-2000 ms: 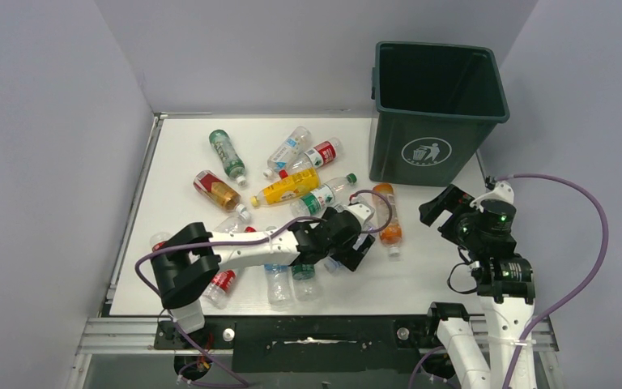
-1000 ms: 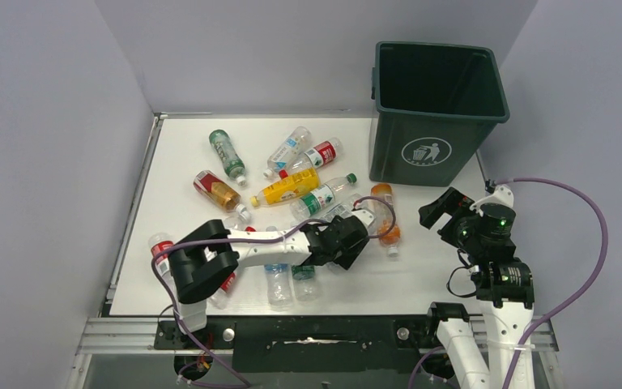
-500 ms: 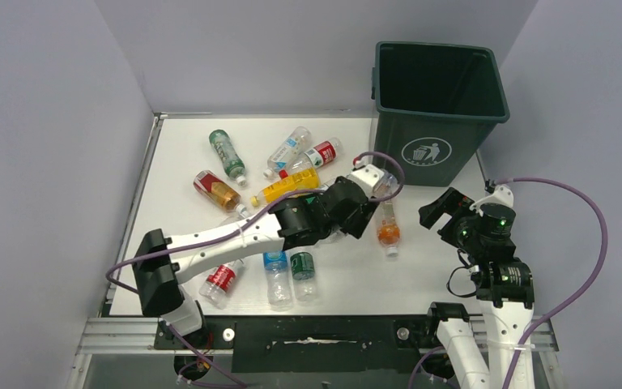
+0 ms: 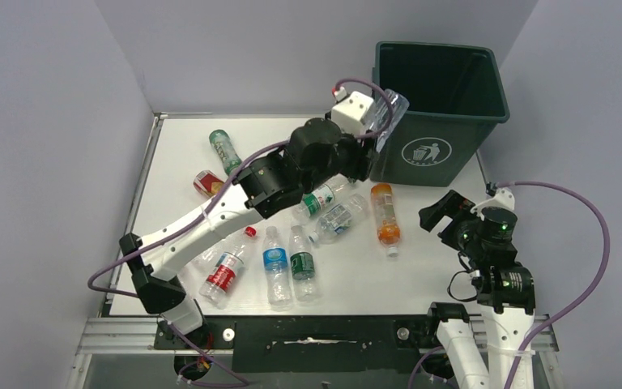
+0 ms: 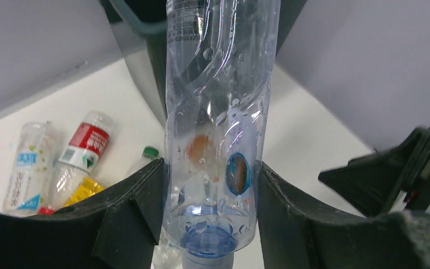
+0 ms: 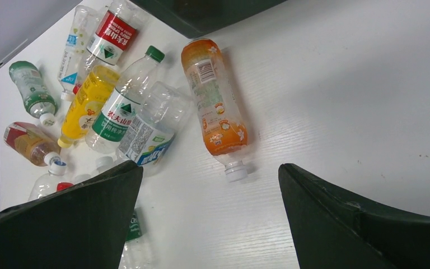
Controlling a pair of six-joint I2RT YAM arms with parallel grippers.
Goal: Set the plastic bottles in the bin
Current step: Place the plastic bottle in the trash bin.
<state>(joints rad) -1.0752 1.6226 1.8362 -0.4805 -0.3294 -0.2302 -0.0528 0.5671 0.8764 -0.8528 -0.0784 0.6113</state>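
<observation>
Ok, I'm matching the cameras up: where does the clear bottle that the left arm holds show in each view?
Top external: clear bottle at upper centre, against the bin's left wall.
Left wrist: centre, gripped in the left end effector.
Right wrist: not in it.
Shared landmark: the bin, in all three.

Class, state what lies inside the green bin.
Only dark inner walls show inside the bin, and no contents are visible. Its front wall hides the bottom.
</observation>
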